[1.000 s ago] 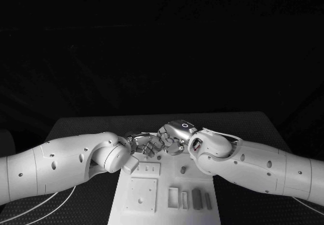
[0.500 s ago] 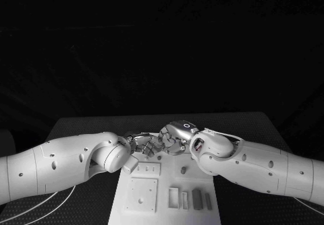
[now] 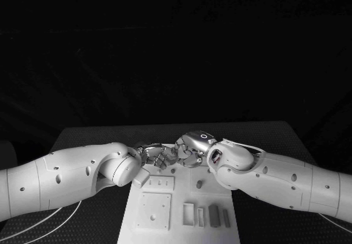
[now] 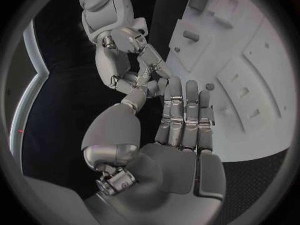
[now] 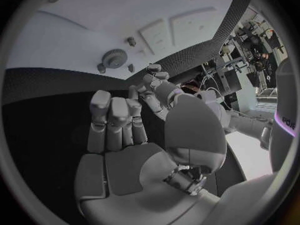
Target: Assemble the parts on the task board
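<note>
Where the two white arms meet over the far end of the task board (image 3: 179, 223), the left hand (image 3: 154, 155) sits at about ten o'clock from the board's middle, its fingertips (image 4: 178, 87) touching those of the other hand. Its wrist view shows the fingers lying straight and side by side with the thumb set apart; whether anything small is pinched between the two hands I cannot tell. Below the hands, toward six o'clock, the board carries two square plates (image 3: 155, 209) on its left half and a row of upright grey parts (image 3: 214, 215) on its right half. At roughly one o'clock from the board's middle is the right hand (image 3: 192, 149), fingers curled toward the palm in its wrist view, where a small gear (image 5: 114, 58) stands on the board beyond the fingertips.
</note>
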`<state>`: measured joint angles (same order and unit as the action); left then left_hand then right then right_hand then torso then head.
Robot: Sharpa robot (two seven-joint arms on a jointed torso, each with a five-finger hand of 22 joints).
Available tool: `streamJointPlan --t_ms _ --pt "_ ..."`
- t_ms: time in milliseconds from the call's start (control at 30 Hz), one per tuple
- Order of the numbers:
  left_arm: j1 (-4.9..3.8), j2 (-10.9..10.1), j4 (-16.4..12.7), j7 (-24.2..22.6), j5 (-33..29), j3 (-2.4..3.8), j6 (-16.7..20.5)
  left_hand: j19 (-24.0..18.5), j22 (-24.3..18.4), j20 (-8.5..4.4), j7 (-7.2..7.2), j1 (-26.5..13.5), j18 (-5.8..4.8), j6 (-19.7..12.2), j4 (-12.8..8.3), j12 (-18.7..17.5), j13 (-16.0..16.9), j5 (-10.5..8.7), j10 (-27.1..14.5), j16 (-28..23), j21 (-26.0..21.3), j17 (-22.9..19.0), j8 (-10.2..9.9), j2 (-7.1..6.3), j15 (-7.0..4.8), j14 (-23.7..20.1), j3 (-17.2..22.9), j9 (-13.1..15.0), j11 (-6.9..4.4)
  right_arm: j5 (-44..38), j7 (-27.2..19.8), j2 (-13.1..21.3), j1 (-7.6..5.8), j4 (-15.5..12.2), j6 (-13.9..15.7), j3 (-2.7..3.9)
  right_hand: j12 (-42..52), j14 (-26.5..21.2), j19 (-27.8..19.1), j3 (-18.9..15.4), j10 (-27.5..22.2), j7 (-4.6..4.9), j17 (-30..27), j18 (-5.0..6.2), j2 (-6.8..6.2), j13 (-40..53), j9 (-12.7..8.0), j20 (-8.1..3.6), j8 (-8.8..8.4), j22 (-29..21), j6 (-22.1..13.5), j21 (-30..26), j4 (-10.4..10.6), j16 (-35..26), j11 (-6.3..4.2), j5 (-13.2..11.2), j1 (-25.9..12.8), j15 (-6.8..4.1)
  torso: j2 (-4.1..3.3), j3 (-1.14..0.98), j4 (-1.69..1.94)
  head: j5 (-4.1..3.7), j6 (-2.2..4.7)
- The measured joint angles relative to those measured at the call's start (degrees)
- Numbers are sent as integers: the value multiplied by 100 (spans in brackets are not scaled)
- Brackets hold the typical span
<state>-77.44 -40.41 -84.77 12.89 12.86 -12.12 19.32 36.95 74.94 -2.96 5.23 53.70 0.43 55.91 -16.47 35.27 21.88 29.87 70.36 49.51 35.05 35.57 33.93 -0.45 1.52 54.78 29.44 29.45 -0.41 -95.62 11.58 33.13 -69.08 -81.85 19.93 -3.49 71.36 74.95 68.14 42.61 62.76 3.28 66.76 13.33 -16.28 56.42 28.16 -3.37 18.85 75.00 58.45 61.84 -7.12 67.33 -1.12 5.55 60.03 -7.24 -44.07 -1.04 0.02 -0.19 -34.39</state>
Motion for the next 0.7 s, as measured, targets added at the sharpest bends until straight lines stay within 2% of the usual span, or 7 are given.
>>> streamJointPlan --t_ms 200,267,400,467,533,567,700 --pt "-1 -2 25 33 81 1 -6 0 0 0 -1 0 0 0 -15 0 -6 -21 2 0 0 -6 -22 0 -20 21 14 1 0 17 8 50 3 22 -12 -2 -21 -20 0 -56 -11 29 0 0 -16 -7 -8 0 -34 0 -27 -28 25 -13 11 0 -62 20 -1 1 -1 9 -1" --pt "-1 -4 57 58 154 1 -8 0 0 0 5 0 0 18 -16 0 -11 -21 16 0 21 -8 -25 0 -20 20 13 2 -4 42 4 122 4 26 1 -2 -52 -54 -32 -159 -68 87 -4 0 -34 -18 -31 29 -99 0 -85 -54 19 -42 39 44 -132 54 -1 1 0 12 -1" --pt "-3 -45 122 131 380 4 -31 0 -1 0 7 0 0 30 -22 0 -23 -26 28 30 30 -20 -14 0 -22 22 7 2 -7 149 -56 327 4 73 76 -3 -159 -247 -219 -492 -262 264 -12 -8 -53 -61 -84 50 -250 0 -262 -180 -45 -140 133 269 -297 128 -1 2 1 26 -1" --pt "-3 -78 166 178 504 5 -70 0 -1 0 5 0 0 33 -22 0 -23 -42 29 40 52 -20 -14 0 -40 40 7 2 -7 233 -109 446 4 100 132 -3 -234 -352 -323 -614 -370 357 -41 -75 -38 -117 -121 69 -340 -1 -355 -272 -90 -214 185 371 -309 182 0 3 -1 38 -2" --pt "-4 -119 212 238 653 6 -150 0 -1 0 3 22 0 34 -22 0 -28 -43 30 40 56 -25 -14 -21 -40 40 7 2 -7 390 -186 559 3 147 216 -2 -237 -364 -341 -673 -391 366 -57 -91 -38 -139 -139 71 -381 -8 -387 -296 -104 -224 206 424 -309 194 1 3 -3 50 -10" --pt "-6 -134 228 269 719 6 -190 0 -1 0 3 22 0 34 -22 0 -29 -43 30 40 57 -26 -14 -21 -40 40 7 3 -7 476 -224 599 2 175 260 3 -270 -408 -412 -704 -434 398 -95 -95 -38 -176 -147 102 -391 -24 -468 -355 -100 -295 247 466 -309 235 1 3 -5 56 -17" --pt "-8 -164 267 472 1087 9 -378 32 -1 -32 19 28 0 55 -22 0 -48 6 40 40 86 -41 -14 -27 -60 61 7 2 0 936 -392 691 -67 365 427 56 -304 -427 -452 -719 -453 417 -163 -98 -38 -231 -148 121 -392 -41 -507 -411 -85 -355 265 511 -309 250 1 1 -14 69 -30"
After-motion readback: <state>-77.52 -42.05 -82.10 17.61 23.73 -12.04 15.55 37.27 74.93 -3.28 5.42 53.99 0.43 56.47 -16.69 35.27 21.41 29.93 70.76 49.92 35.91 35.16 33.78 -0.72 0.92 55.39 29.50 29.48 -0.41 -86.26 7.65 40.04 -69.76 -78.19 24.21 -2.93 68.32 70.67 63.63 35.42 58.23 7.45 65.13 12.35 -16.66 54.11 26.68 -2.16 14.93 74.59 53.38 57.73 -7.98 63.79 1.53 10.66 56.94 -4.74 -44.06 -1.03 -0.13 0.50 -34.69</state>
